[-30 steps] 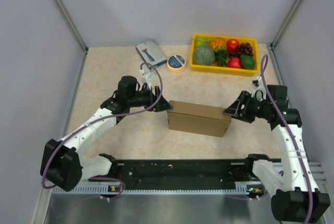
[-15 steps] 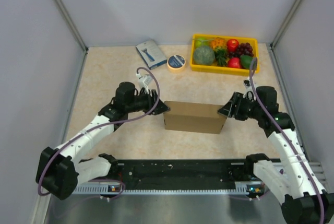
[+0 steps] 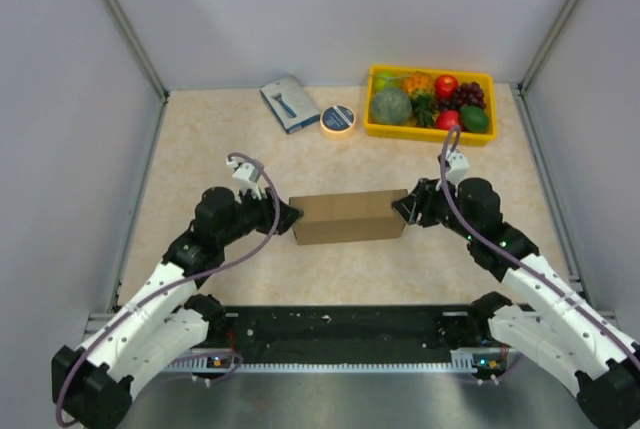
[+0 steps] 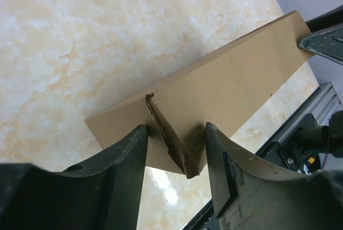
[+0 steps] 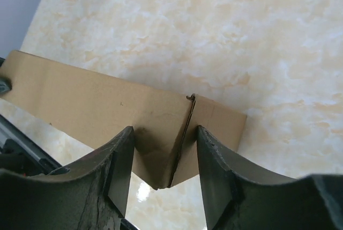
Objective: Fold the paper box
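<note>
I see the paper box (image 3: 348, 216) as a closed brown carton at the middle of the worktop (image 3: 200, 139), its long side running left to right and its right end a little nearer the far edge. Both arms reach in from the near edge and meet it at opposite ends.

The left end effector (image 3: 290, 217) sits at the box's left end. In the left wrist view the left end effector (image 4: 176, 133) is part open, its fingers (image 4: 134, 155) apart with a folded corner of the paper box (image 4: 225, 85) sitting between them.

The right end effector (image 3: 403, 207) is at the right end. On the right wrist camera the right end effector (image 5: 165, 133) is also part open, fingers (image 5: 120, 160) apart around the end seam of the paper box (image 5: 96, 101). I cannot tell whether any finger presses on the cardboard, or whether the carton is off the surface.

Toward the far right corner stands a yellow tray (image 3: 430, 135) of fruit. A roll of tape (image 3: 338, 119) lies just left of it, and a blue-grey packet (image 3: 289, 102) beside that, all well apart from the carton
</note>
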You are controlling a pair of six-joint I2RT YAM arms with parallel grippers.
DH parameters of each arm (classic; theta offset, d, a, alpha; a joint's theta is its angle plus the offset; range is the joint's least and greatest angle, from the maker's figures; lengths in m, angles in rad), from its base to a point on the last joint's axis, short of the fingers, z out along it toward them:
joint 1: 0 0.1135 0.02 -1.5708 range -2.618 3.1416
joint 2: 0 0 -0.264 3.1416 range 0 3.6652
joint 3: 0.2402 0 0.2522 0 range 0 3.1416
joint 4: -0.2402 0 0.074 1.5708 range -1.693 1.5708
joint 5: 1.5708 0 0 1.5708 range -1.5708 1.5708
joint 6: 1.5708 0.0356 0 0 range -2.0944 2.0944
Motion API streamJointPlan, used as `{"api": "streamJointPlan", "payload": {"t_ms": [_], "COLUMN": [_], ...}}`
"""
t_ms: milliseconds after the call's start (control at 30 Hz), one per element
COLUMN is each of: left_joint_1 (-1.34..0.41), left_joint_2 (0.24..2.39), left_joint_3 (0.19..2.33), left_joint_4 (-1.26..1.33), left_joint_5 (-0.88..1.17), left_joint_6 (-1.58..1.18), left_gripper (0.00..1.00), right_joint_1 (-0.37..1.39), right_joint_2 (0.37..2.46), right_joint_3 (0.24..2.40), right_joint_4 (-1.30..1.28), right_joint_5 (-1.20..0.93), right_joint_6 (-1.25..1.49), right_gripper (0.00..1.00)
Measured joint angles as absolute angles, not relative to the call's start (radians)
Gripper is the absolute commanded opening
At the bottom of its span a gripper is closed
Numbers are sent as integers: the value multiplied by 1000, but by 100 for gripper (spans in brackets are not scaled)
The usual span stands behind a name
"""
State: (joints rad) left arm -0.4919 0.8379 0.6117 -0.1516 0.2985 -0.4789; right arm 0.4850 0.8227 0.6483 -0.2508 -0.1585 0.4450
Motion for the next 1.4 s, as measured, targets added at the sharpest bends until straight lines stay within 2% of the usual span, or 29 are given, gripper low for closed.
{"api": "streamJointPlan", "payload": {"t_ms": [33,167,233,267,300,400,467,600,800,1000,1167,1400], "left_joint_1": [-493,-513,-514,-515,-516,-521,-522,-523,-524,-524,-524,-528], "left_joint_2": [790,614,562,535,510,429,389,363,367,523,634,686], "left_joint_3": [571,416,371,352,340,341,377,616,742,660,609,605], "left_joint_4": [-130,-76,-69,-75,-90,-200,-308,-556,-616,-568,-508,-414], "left_joint_5": [294,319,344,355,366,373,357,257,169,191,229,333], "left_joint_6": [-482,-527,-569,-588,-605,-635,-635,-629,-638,-654,-655,-609], "left_gripper": [62,73,77,86,89,95,95,97,95,86,85,80], "right_joint_1": [500,542,548,548,550,564,568,568,568,569,569,559], "right_joint_2": [789,653,603,582,558,532,559,659,662,741,749,1042], "right_joint_3": [614,515,479,467,454,439,440,458,526,483,372,448], "right_joint_4": [-221,-207,-235,-249,-275,-392,-485,-667,-762,-653,-500,-301], "right_joint_5": [-148,-156,-170,-178,-194,-231,-229,-255,-264,-377,-445,-444], "right_joint_6": [450,497,553,579,609,686,718,762,781,885,1005,1002], "right_gripper": [49,56,65,68,74,78,79,81,81,75,72,74]}}
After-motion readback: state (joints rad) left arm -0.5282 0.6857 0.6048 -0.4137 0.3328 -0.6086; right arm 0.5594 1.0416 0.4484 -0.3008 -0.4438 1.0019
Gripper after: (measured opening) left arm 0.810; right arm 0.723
